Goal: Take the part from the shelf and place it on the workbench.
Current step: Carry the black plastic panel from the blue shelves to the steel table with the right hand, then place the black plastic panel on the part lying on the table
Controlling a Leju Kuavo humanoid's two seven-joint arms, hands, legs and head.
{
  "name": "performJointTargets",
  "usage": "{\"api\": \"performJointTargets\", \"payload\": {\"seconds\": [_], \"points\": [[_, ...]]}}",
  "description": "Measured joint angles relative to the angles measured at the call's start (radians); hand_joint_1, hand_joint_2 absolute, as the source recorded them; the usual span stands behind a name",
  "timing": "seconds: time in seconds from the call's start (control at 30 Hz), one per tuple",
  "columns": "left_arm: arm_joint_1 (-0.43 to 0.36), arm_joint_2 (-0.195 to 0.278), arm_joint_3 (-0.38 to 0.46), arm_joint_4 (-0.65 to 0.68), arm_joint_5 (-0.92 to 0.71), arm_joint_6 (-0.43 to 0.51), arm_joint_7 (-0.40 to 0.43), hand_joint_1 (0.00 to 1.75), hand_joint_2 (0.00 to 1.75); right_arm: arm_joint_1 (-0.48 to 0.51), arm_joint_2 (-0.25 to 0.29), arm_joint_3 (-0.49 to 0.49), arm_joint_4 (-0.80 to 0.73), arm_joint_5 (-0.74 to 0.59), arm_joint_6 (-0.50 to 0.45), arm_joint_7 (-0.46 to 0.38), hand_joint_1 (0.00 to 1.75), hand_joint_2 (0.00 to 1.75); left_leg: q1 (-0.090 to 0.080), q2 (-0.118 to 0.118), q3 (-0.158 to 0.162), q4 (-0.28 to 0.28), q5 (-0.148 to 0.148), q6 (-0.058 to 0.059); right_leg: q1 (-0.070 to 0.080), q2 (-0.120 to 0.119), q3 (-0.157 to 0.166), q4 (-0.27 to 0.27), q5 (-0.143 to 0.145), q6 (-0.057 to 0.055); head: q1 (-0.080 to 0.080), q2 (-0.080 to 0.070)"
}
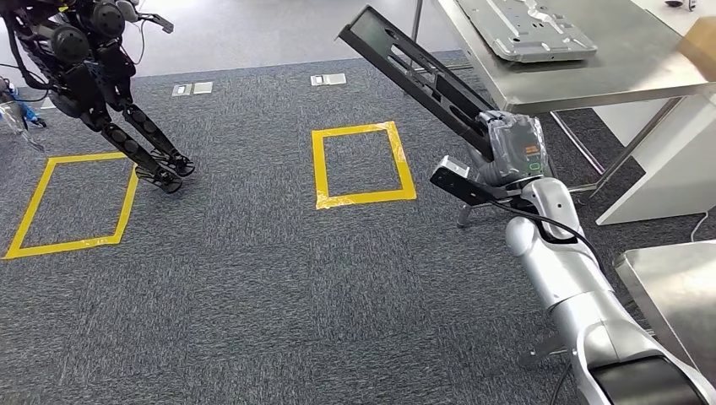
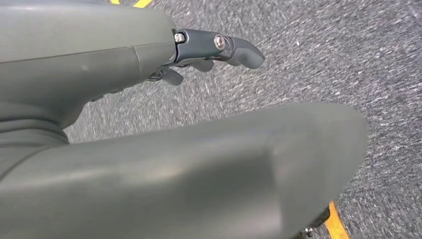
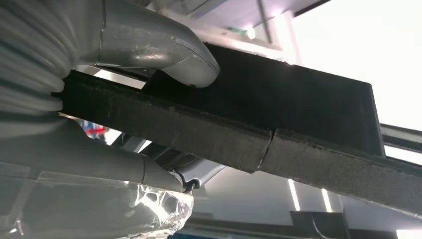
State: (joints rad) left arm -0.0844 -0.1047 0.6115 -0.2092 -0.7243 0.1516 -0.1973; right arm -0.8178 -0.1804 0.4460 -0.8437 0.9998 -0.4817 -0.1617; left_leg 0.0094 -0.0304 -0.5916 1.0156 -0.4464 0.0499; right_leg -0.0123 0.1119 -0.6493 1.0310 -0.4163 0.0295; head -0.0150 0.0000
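Observation:
A long flat black part (image 1: 414, 78) slants up and to the left over the carpet, and my right hand (image 1: 509, 145) grips its lower end. Its lower end is beside the near corner of the steel workbench (image 1: 583, 80) at the back right. In the right wrist view the thumb (image 3: 164, 50) presses on the black part (image 3: 278, 114) and the fingers wrap under its edge. My left hand (image 2: 214, 47) hangs over the grey carpet with its fingers apart and nothing in it.
A light grey metal panel (image 1: 528, 29) lies on the workbench. Another steel table corner (image 1: 671, 287) is at the right. A yellow tape square (image 1: 361, 164) and another (image 1: 72, 202) mark the carpet. A dark legged robot (image 1: 101, 76) stands far left.

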Motion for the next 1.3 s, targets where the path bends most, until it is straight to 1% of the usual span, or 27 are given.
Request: {"api": "performJointTargets", "payload": {"seconds": [0.03, 0.1, 0.17, 0.2, 0.23, 0.3, 0.37, 0.47, 0.53, 0.6, 0.63, 0.67, 0.7, 0.73, 0.77, 0.83, 0.87, 0.9, 0.97, 1.0, 1.03, 1.1, 1.17, 1.2, 1.23, 1.27, 1.3], "points": [[0.000, -0.001, 0.000, 0.000, -0.001, -0.003, 0.000, 0.00, 0.00, -0.003, -0.008, -0.002, 0.003, 0.005, 0.001, 0.005, 1.75, 1.75, 0.001, 0.013, 0.004, -0.010, 0.006, 0.004, 0.003, -0.028, -0.021, 0.036, -0.018, -0.002, 0.002, 0.000], [0.002, -0.004, 0.000, 0.000, -0.004, -0.007, 0.000, 0.00, 0.00, -0.009, -0.021, -0.005, 0.012, 0.014, 0.003, 0.013, 1.75, 1.75, 0.000, 0.036, 0.004, -0.016, 0.010, 0.009, 0.003, -0.082, -0.082, 0.158, -0.070, -0.008, 0.005, 0.000], [0.002, -0.007, 0.000, 0.000, -0.007, -0.010, -0.001, 0.00, 0.00, -0.010, -0.031, -0.008, 0.028, 0.021, 0.005, 0.019, 1.75, 1.75, -0.002, 0.062, 0.003, -0.016, 0.009, 0.009, -0.001, -0.097, -0.124, 0.250, -0.099, -0.002, 0.006, 0.000], [0.002, -0.008, 0.000, 0.000, -0.008, -0.011, -0.001, 0.00, 0.00, -0.010, -0.036, -0.010, 0.036, 0.025, 0.006, 0.020, 1.75, 1.75, -0.002, 0.075, 0.002, -0.015, 0.008, 0.008, -0.003, -0.101, -0.118, 0.245, -0.093, 0.006, 0.006, 0.000], [0.001, -0.010, 0.000, 0.000, -0.009, -0.012, -0.002, 0.00, 0.00, -0.012, -0.040, -0.012, 0.042, 0.028, 0.007, 0.021, 1.75, 1.75, -0.001, 0.088, 0.003, -0.015, 0.007, 0.006, -0.006, -0.110, -0.090, 0.198, -0.075, 0.016, 0.007, 0.000], [-0.001, -0.012, 0.000, 0.000, -0.009, -0.013, -0.002, 0.00, 0.00, -0.021, -0.045, -0.017, 0.052, 0.034, 0.009, 0.021, 1.75, 1.75, -0.004, 0.111, 0.004, -0.012, 0.002, -0.002, -0.009, -0.155, -0.007, 0.054, -0.029, 0.031, 0.007, 0.000], [-0.004, -0.011, 0.000, 0.000, -0.010, -0.012, -0.002, 0.00, 0.00, -0.035, -0.047, -0.020, 0.061, 0.042, 0.015, 0.022, 1.75, 1.75, -0.011, 0.134, 0.005, -0.006, -0.005, -0.013, -0.006, -0.181, 0.034, -0.022, -0.007, 0.026, 0.005, 0.000], [-0.013, -0.010, 0.000, 0.000, -0.011, -0.011, -0.001, 0.00, 0.00, -0.049, -0.056, -0.023, 0.075, 0.055, 0.025, 0.025, 1.75, 1.75, -0.008, 0.158, 0.009, 0.000, -0.014, -0.025, -0.009, -0.148, 0.032, -0.026, -0.001, 0.007, 0.001, 0.000], [-0.019, -0.010, 0.000, 0.000, -0.012, -0.011, -0.001, 0.00, 0.00, -0.059, -0.062, -0.025, 0.082, 0.060, 0.030, 0.027, 1.75, 1.75, 0.001, 0.117, -0.008, 0.045, -0.049, -0.035, -0.015, -0.125, 0.033, -0.027, 0.003, -0.005, -0.001, 0.000], [-0.020, -0.011, 0.000, 0.000, -0.013, -0.013, -0.001, 0.00, 0.00, -0.071, -0.064, -0.026, 0.089, 0.063, 0.036, 0.028, 1.75, 1.75, 0.005, 0.055, -0.062, 0.168, -0.115, -0.041, -0.016, -0.102, 0.033, -0.028, 0.005, -0.014, -0.004, 0.000], [-0.018, -0.012, 0.000, 0.000, -0.013, -0.014, -0.002, 0.00, 0.00, -0.075, -0.065, -0.026, 0.094, 0.064, 0.038, 0.028, 1.75, 1.75, 0.005, 0.040, -0.096, 0.237, -0.143, -0.042, -0.014, -0.089, 0.033, -0.028, 0.006, -0.017, -0.005, 0.000], [-0.017, -0.012, 0.000, 0.000, -0.013, -0.015, -0.002, 0.00, 0.00, -0.077, -0.066, -0.026, 0.100, 0.064, 0.039, 0.029, 1.75, 1.75, 0.005, 0.034, -0.121, 0.283, -0.153, -0.041, -0.012, -0.075, 0.033, -0.027, 0.007, -0.018, -0.005, 0.000], [-0.017, -0.012, 0.000, 0.000, -0.013, -0.016, -0.003, 0.00, 0.00, -0.079, -0.067, -0.026, 0.105, 0.064, 0.039, 0.029, 1.75, 1.75, 0.005, 0.030, -0.129, 0.290, -0.142, -0.038, -0.010, -0.060, 0.033, -0.027, 0.007, -0.018, -0.005, 0.000], [-0.017, -0.012, 0.000, 0.000, -0.014, -0.017, -0.004, 0.00, 0.00, -0.081, -0.069, -0.026, 0.110, 0.064, 0.038, 0.030, 1.75, 1.75, 0.005, 0.026, -0.118, 0.260, -0.115, -0.034, -0.009, -0.046, 0.033, -0.027, 0.007, -0.018, -0.005, 0.000], [-0.018, -0.012, 0.000, 0.000, -0.014, -0.017, -0.005, 0.00, 0.00, -0.083, -0.071, -0.026, 0.114, 0.065, 0.037, 0.032, 1.75, 1.75, 0.004, 0.014, -0.091, 0.196, -0.076, -0.027, -0.009, -0.032, 0.034, -0.027, 0.008, -0.018, -0.005, 0.000], [-0.018, -0.011, 0.000, 0.000, -0.016, -0.018, -0.006, 0.00, 0.00, -0.089, -0.075, -0.026, 0.121, 0.066, 0.037, 0.037, 1.75, 1.75, 0.005, -0.036, -0.029, 0.064, -0.020, -0.017, -0.008, -0.009, 0.032, -0.026, 0.010, -0.014, -0.004, 0.000], [-0.018, -0.011, 0.000, 0.000, -0.017, -0.018, -0.008, 0.00, 0.00, -0.092, -0.079, -0.026, 0.125, 0.067, 0.037, 0.040, 1.75, 1.75, 0.004, -0.052, -0.011, 0.026, -0.008, -0.014, -0.008, 0.001, 0.029, -0.026, 0.012, -0.010, -0.004, 0.000], [-0.019, -0.011, 0.000, 0.000, -0.017, -0.018, -0.010, 0.00, 0.00, -0.094, -0.082, -0.027, 0.129, 0.066, 0.037, 0.043, 1.75, 1.75, 0.002, -0.058, -0.004, 0.012, -0.007, -0.013, -0.009, 0.011, 0.026, -0.027, 0.015, -0.005, -0.004, 0.000], [-0.020, -0.013, 0.000, 0.000, -0.018, -0.018, -0.017, 0.00, 0.00, -0.094, -0.093, -0.029, 0.136, 0.064, 0.037, 0.050, 1.75, 1.75, -0.001, -0.031, 0.001, 0.001, -0.001, -0.008, -0.011, 0.029, 0.018, -0.031, 0.022, 0.007, -0.004, 0.000], [-0.021, -0.014, 0.000, 0.000, -0.018, -0.018, -0.020, 0.00, 0.00, -0.094, -0.098, -0.031, 0.139, 0.062, 0.037, 0.054, 1.75, 1.75, 0.000, -0.018, 0.004, -0.009, 0.006, -0.002, -0.009, 0.018, 0.010, -0.025, 0.019, 0.010, -0.004, 0.000], [-0.022, -0.015, 0.000, 0.000, -0.018, -0.018, -0.023, 0.00, 0.00, -0.096, -0.101, -0.033, 0.142, 0.060, 0.036, 0.060, 1.75, 1.75, 0.001, -0.005, 0.007, -0.020, 0.013, 0.004, -0.005, -0.006, -0.004, -0.003, 0.007, 0.010, -0.001, 0.000], [-0.022, -0.015, 0.000, 0.000, -0.018, -0.018, -0.026, 0.00, 0.00, -0.098, -0.106, -0.039, 0.148, 0.054, 0.036, 0.071, 1.75, 1.75, 0.000, 0.022, 0.009, -0.030, 0.020, 0.011, -0.001, -0.071, -0.058, 0.107, -0.046, 0.003, 0.004, 0.000], [-0.021, -0.016, 0.000, 0.000, -0.018, -0.018, -0.027, 0.00, 0.00, -0.095, -0.107, -0.041, 0.157, 0.051, 0.036, 0.080, 1.75, 1.75, -0.001, 0.051, 0.006, -0.030, 0.020, 0.011, -0.003, -0.096, -0.114, 0.234, -0.093, 0.004, 0.007, 0.000], [-0.021, -0.016, 0.000, 0.000, -0.018, -0.018, -0.026, 0.00, 0.00, -0.091, -0.108, -0.042, 0.163, 0.050, 0.036, 0.082, 1.75, 1.75, -0.001, 0.065, 0.005, -0.030, 0.019, 0.011, -0.005, -0.099, -0.121, 0.256, -0.098, 0.010, 0.007, 0.000], [-0.020, -0.017, 0.000, 0.000, -0.018, -0.018, -0.026, 0.00, 0.00, -0.088, -0.109, -0.042, 0.167, 0.050, 0.036, 0.084, 1.75, 1.75, -0.001, 0.079, 0.005, -0.029, 0.019, 0.009, -0.007, -0.104, -0.106, 0.235, -0.088, 0.019, 0.008, 0.000], [-0.020, -0.017, 0.000, 0.000, -0.018, -0.018, -0.025, 0.00, 0.00, -0.086, -0.111, -0.043, 0.171, 0.050, 0.036, 0.085, 1.75, 1.75, -0.001, 0.091, 0.005, -0.029, 0.017, 0.007, -0.011, -0.115, -0.072, 0.178, -0.068, 0.029, 0.007, 0.000], [-0.021, -0.018, 0.000, 0.000, -0.018, -0.018, -0.025, 0.00, 0.00, -0.086, -0.111, -0.043, 0.174, 0.050, 0.035, 0.085, 1.75, 1.75, -0.002, 0.104, 0.005, -0.026, 0.015, 0.002, -0.015, -0.139, -0.028, 0.099, -0.045, 0.038, 0.008, 0.000]]}}
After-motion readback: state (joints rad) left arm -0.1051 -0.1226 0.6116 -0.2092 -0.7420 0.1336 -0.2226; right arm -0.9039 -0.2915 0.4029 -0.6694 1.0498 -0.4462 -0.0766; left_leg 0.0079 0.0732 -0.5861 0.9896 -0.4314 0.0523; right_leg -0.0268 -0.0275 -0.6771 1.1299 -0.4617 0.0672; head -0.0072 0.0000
